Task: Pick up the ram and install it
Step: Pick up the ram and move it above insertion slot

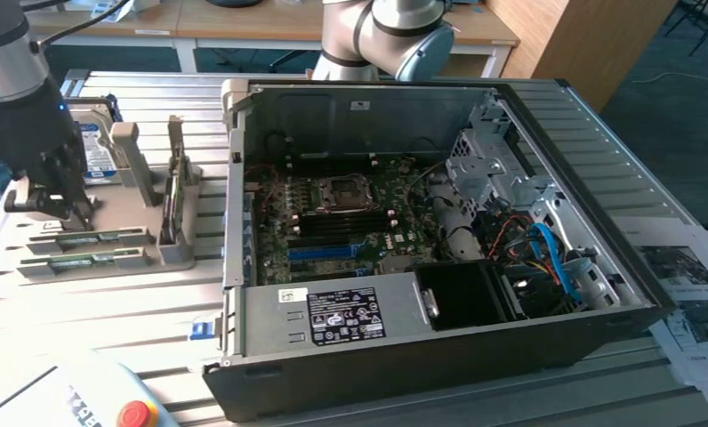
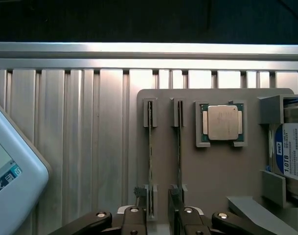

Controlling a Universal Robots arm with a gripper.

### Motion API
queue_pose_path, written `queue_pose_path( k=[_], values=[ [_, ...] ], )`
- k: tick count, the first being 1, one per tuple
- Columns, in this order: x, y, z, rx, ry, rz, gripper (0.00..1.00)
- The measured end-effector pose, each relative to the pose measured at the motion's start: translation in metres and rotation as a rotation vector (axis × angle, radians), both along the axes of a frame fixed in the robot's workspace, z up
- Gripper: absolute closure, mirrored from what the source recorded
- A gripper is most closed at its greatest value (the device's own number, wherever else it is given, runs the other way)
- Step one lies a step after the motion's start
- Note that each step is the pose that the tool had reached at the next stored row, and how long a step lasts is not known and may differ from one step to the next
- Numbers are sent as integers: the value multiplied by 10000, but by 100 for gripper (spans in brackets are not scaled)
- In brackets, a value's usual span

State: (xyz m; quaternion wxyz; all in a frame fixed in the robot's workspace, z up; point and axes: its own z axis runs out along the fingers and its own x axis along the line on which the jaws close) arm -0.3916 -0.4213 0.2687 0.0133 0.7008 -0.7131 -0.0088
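Two alike ram sticks stand on edge in slots of a grey holder [image 2: 212,186]: one ram [image 2: 150,156] and a second [image 2: 178,152] beside it. In the exterior view they lie at the left of the table as ram [image 1: 93,238] and ram [image 1: 87,261]. My gripper [image 2: 161,223] hangs just above the near end of the sticks, open, its fingers [image 2: 134,220] apart and holding nothing. From outside, the gripper [image 1: 63,209] is over the holder's left end. The open computer case [image 1: 544,98] with its motherboard [image 1: 342,222] sits to the exterior view's right.
The holder also carries a square silver processor [image 2: 222,122] and a hard drive [image 2: 290,156] with a blue-white label. A white teach pendant [image 1: 58,400] with a red button lies on the slatted metal table [image 2: 65,147]. Printed sheets [image 1: 692,294] lie to the case's right.
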Motion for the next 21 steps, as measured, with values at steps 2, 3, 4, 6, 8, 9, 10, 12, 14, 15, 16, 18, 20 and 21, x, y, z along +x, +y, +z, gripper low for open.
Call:
queue_pose_path(
  k=[2, 3, 4, 6, 8, 9, 10, 12, 14, 15, 16, 18, 20, 21],
  values=[
    [-1, -4, -36, 0, -1, 0, 69],
    [-2, -7, -55, -1, 0, 0, 69],
    [-2, -9, -74, 0, 0, 0, 69],
    [-2, -14, -110, 1, -1, 0, 69],
    [-2, -20, -145, 0, 0, 0, 69],
    [-3, -22, -164, 0, 0, -1, 69],
    [-3, -25, -180, 0, 0, 0, 69],
    [-3, -31, -207, 0, 0, 0, 69],
    [-4, -36, -228, 0, -1, -1, 69],
    [-5, -37, -233, 0, 1, -1, 69],
    [-5, -37, -233, -1, 2, -1, 69],
    [-4, -37, -233, -1, 1, 0, 69],
    [-2, -45, -238, 4, -1, 2, 69],
    [-3, -56, -239, 2, -2, 2, 69]
  ],
)
